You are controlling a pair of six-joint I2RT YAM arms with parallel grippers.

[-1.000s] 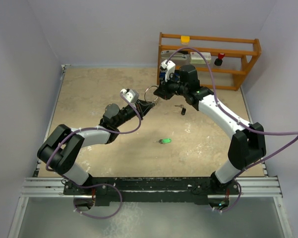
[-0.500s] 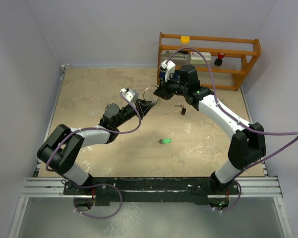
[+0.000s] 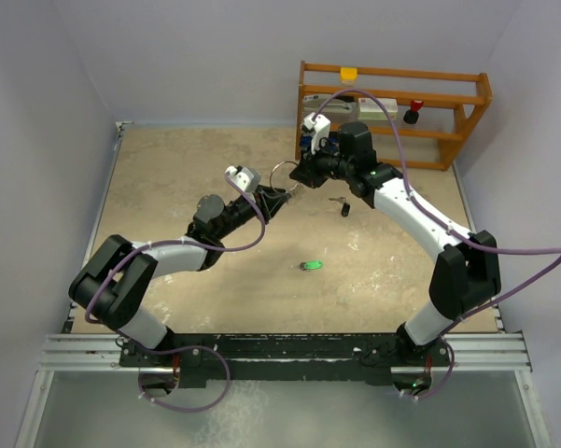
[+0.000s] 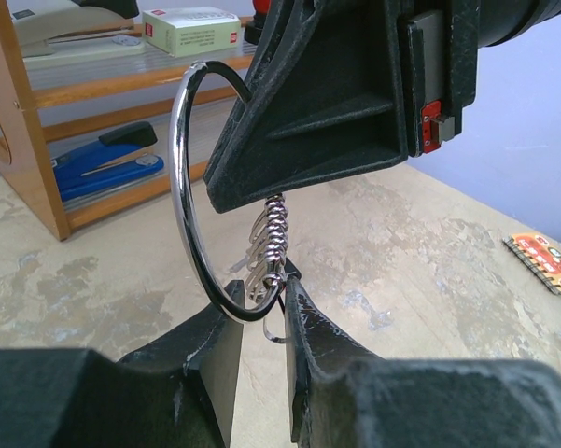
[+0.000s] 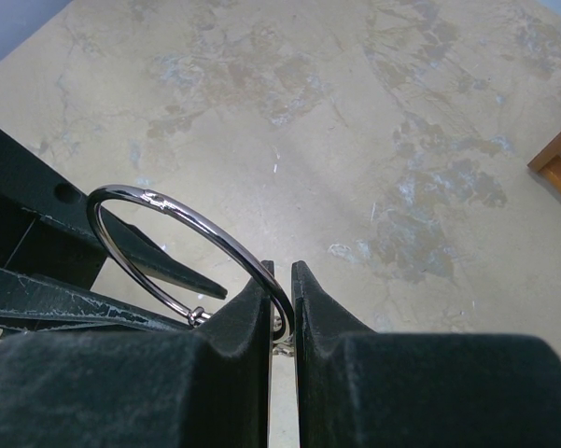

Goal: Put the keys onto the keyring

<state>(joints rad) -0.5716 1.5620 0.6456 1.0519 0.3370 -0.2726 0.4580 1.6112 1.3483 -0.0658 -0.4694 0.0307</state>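
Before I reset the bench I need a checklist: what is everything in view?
keyring: one, silver, held between grippers, small silver rings hanging from it
green key: one, green head, table centre
black key: one, black head, table, beside right arm
rack: one, wooden, far right
stapler: one, blue, lower rack shelf
box: one, white and green, shelf above stapler
notebook: one, orange, on table
table: one, mottled beige
left gripper: one, black, jaws apart around keyring
right gripper: one, black, shut on keyring

We see the left gripper's (image 4: 263,322) jaws, pressed together a second ago, now parted a little around the lower arc of the thin round silver wire keyring (image 4: 176,168) (a gap shows beside the wire).
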